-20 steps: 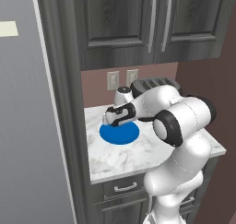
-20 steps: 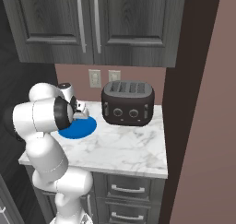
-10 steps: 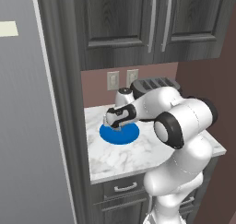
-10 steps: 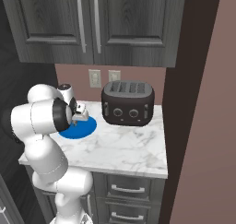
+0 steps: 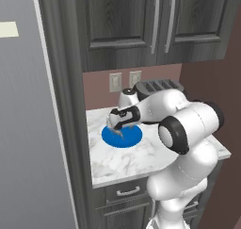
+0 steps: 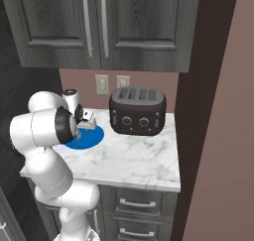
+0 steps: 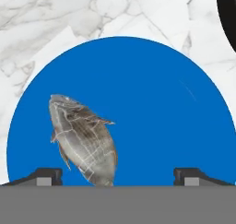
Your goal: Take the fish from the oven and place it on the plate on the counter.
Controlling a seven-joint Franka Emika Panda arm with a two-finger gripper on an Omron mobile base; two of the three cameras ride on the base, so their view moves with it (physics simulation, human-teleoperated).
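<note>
Right, claw (image 7: pixel 118 174) is spread wide over the plate (image 7: pixel 152 108), both tips apart and gripping nothing. Fish (image 7: pixel 83 138) lies on the blue, off toward the left tip in the hand view, long axis slanting from upper left down toward the claw. It looks settled on the plate, though whether it's fully down is hard to tell. Plate sits on the counter (image 6: pixel 134 158) beside the toaster (image 6: pixel 137 111). Next is probably a straight lift away.

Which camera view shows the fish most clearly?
The hand view: the fish appears large and grey against the blue plate. In the left base view it is a small grey shape under the pincer; in the right base view, it is a small grey shape too.
</note>
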